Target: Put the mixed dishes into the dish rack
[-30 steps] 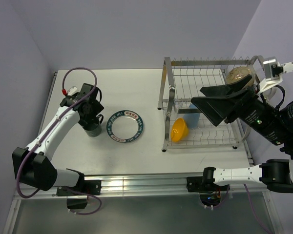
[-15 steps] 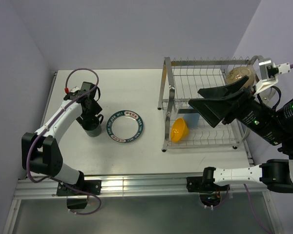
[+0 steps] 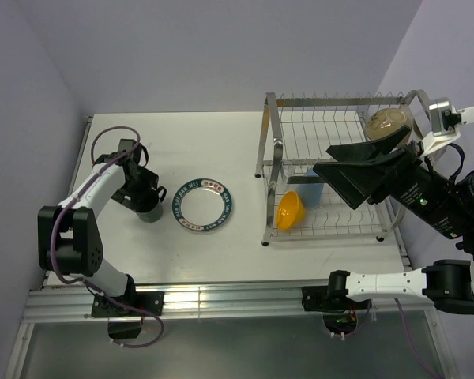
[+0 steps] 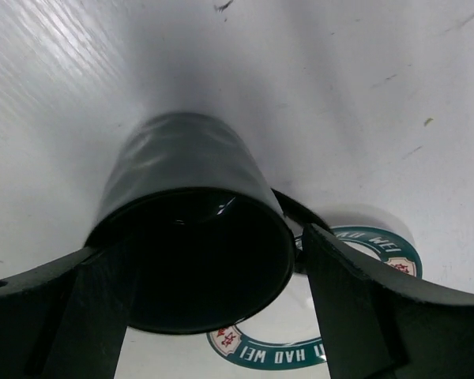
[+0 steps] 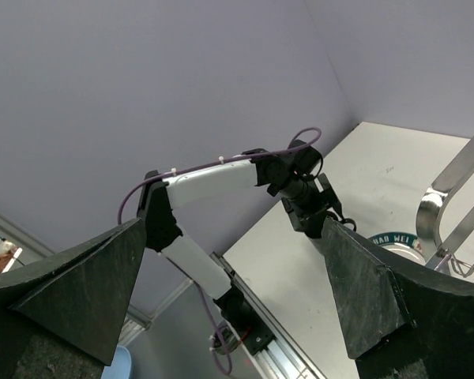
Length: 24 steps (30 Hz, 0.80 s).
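left jaws: released; fingers (image 4: 363,316) spread wide either side of the dark mug (image 4: 186,166). A sliver of gap shows on the handle side, so no clamp yet.
right jaws: released; fingers (image 5: 371,300) wide apart with nothing between them, hanging high over the dish rack (image 3: 270,166).
dark mug, place: upright on the desk (image 3: 221,142) on the left arm's side, well apart from the rack.
dark mug, handling: judged hard glazed ware, stiff, fairly heavy for its size, glossy so likely slippery, and will chip if dropped.
dark mug, hold: best across the wall just below the rim, as the left jaws now stand. Keep the handle (image 4: 295,208) clear of the fingers and squeeze firmly.
dark mug, contents: inside reads black, nothing seen in it.
white plate (image 3: 204,204): flat on the desk just beside the mug, between it and the rack. Nothing on it; thin and low, looks hard to pick up flat.
rack, lower tier: small orange bowl (image 3: 289,210) tipped on its edge at the front corner nearest the plate. Light blue tumbler (image 3: 312,192) just behind it, partly hidden by the right jaws.
rack, upper tier: beige bowl (image 3: 387,121) at the far right end.
task state: three dishes racked; mug and plate not yet loaded.
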{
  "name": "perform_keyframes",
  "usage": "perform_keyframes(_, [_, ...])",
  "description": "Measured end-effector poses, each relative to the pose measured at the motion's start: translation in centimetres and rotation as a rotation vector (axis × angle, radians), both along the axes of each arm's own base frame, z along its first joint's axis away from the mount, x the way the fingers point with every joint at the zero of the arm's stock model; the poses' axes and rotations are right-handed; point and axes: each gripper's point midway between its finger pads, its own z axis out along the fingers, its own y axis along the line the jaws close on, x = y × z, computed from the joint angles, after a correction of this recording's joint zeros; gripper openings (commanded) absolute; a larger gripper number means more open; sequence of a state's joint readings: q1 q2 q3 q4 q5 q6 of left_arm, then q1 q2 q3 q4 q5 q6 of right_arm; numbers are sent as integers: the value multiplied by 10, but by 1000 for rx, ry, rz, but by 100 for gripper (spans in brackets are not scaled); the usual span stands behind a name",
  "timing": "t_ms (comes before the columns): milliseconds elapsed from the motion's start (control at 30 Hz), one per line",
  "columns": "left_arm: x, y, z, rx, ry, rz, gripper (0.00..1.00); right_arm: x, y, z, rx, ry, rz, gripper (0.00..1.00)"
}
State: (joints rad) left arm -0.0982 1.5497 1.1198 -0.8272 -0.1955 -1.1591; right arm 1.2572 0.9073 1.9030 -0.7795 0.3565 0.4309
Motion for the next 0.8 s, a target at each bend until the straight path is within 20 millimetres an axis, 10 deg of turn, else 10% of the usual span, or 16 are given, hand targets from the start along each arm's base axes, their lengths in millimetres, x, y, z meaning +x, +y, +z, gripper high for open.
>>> perform_keyframes(300, [-12, -10, -40, -131, 102, 163, 79, 0, 2, -1, -4, 0, 3, 100])
perform_keyframes(400, [-13, -9, -42, -141, 109, 193, 62, 0, 3, -1, -6, 1, 3, 100])
perform_keyframes(567, [-12, -7, -42, -141, 106, 215, 1, 1, 3, -1, -7, 0, 3, 100])
perform_keyframes(800, [-3, -2, -27, -148, 56, 234, 0, 3, 9, 2, -13, 2, 2, 100])
